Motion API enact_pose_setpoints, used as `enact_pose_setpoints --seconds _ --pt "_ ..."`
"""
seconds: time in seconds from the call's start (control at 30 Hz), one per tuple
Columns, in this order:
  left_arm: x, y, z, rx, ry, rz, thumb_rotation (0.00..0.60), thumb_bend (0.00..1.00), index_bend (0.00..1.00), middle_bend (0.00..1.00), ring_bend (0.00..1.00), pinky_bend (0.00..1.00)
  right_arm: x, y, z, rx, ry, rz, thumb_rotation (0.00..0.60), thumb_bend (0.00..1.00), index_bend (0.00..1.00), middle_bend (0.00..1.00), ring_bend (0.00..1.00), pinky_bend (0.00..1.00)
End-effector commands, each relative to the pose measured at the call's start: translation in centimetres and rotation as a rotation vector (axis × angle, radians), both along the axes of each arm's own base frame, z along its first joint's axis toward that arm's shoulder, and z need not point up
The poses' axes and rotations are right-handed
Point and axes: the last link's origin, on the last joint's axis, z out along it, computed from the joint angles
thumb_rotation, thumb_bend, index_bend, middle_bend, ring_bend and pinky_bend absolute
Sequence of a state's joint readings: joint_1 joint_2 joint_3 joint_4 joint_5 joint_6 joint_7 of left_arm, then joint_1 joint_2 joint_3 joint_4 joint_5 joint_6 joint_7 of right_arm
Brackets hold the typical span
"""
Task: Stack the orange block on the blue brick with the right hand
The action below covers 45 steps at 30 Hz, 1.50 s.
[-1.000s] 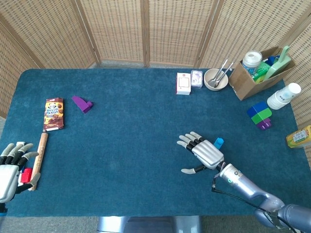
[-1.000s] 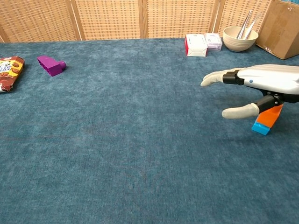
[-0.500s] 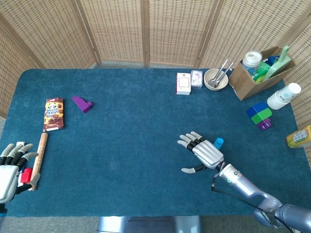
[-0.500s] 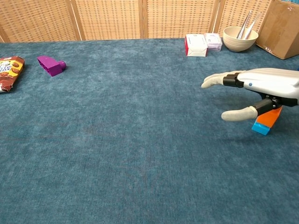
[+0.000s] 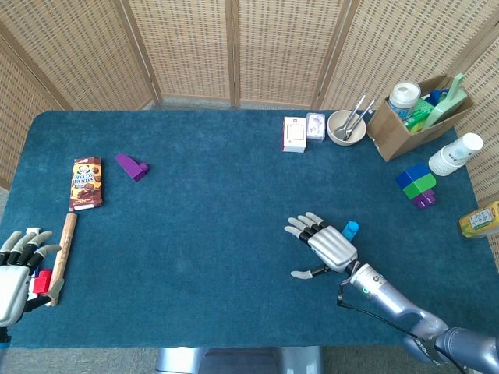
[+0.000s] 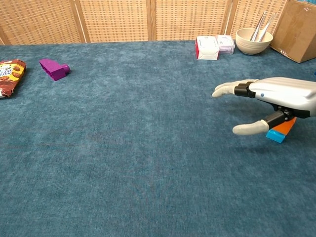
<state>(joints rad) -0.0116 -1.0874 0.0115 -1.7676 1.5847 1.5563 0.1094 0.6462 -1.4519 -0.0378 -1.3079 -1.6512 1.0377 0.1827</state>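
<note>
My right hand (image 5: 325,245) hovers flat, palm down, with its fingers spread and nothing held, right of the table's middle. In the chest view the right hand (image 6: 279,95) covers the orange block (image 6: 285,126), which lies tilted on the blue brick (image 6: 276,136). The thumb (image 6: 249,128) hangs just left of the two, apart from them. From the head view only a corner of the blue brick (image 5: 351,229) shows beside the hand, and the orange block is hidden. My left hand (image 5: 15,273) hovers over the front left corner with fingers extended, holding nothing.
A wooden stick (image 5: 62,253) and a small red piece (image 5: 42,280) lie beside the left hand. A snack box (image 5: 86,183) and purple block (image 5: 132,166) sit at left. White boxes (image 5: 295,133), a bowl (image 5: 346,127), a cardboard box (image 5: 405,125), a cup (image 5: 455,154) and stacked bricks (image 5: 417,185) line the far right.
The right hand has sunk a little over the orange block and drawn slightly back toward me, hiding more of it. The left hand has stayed put.
</note>
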Motion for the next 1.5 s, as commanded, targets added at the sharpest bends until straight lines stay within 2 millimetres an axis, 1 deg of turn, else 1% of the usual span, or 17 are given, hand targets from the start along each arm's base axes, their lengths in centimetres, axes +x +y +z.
enact_pose_setpoints --seconds 0.03,0.23,0.57,1.23,1.5 --pt "0.0 0.0 0.0 -0.001 0.0 0.0 0.6 0.33 0.28 0.18 0.14 0.07 -0.1 0.0 -0.2 0.0 -0.001 -0.002 0.099 0.15 0.07 0.06 0.0 0.0" --pt "0.0 0.0 0.0 -0.002 0.0 0.002 0.6 0.33 0.28 0.18 0.14 0.07 -0.3 -0.1 -0.5 -0.005 0.006 -0.001 0.118 0.14 0.07 0.06 0.0 0.0" --pt "-0.1 0.0 0.0 -0.003 0.001 0.003 0.6 0.33 0.28 0.18 0.14 0.07 -1.0 -0.2 -0.9 -0.006 0.025 -0.016 0.13 0.14 0.07 0.06 0.0 0.0" --pt "-0.1 0.0 -0.1 -0.004 0.001 0.005 0.6 0.33 0.28 0.18 0.14 0.07 -1.8 -0.2 -1.3 -0.002 0.042 -0.037 0.137 0.14 0.07 0.06 0.0 0.0" --pt "-0.3 0.0 -0.1 -0.002 0.0 0.01 0.6 0.33 0.28 0.18 0.14 0.07 -1.7 -0.5 -1.4 0.002 0.039 -0.045 0.137 0.14 0.07 0.06 0.0 0.0"
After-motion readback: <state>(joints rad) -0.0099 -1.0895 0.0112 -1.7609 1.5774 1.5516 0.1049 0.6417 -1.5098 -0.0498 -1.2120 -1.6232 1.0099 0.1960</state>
